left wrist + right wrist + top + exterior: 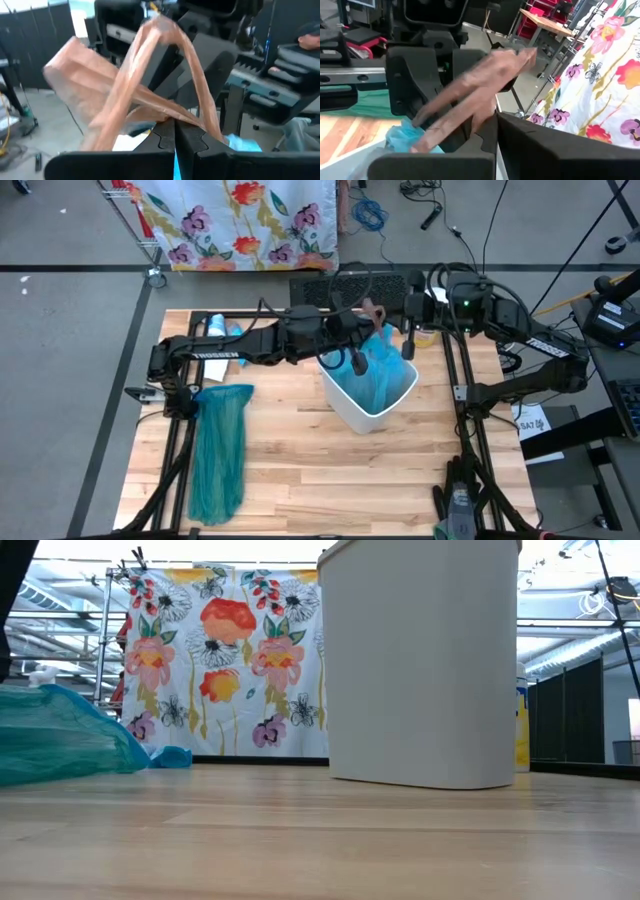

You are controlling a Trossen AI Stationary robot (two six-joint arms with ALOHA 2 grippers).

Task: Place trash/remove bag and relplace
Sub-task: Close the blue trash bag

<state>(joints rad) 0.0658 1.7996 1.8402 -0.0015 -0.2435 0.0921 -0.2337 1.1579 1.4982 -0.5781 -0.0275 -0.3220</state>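
Crumpled brown plastic film [375, 311], a piece of the trash, is being held up above the far rim of the white bin [372, 416], pinched at once by both grippers. It is being gripped by the left gripper [377, 332], whose fingers are pressed together on its lower edge, as the left wrist view is showing with the brown sheet [150, 85] arching up from the closed dark fingers [165, 142]. It is also being clamped by the right gripper [398, 320], jaws closed on it, with the film [480, 95] seen stretching across the right wrist view toward the other arm. Just beneath the film, the pale blue bag [375, 375] is being kept inside the bin, bunched against its inner walls. In the low view the bin [420, 660] is being shown standing upright on the wooden table [320, 840]. Well apart, near the table's left edge, a darker teal bag [220, 450] is lying flat and stretched out. Beyond the table's far edge a flowered cloth [240, 220] is being displayed on a rack.
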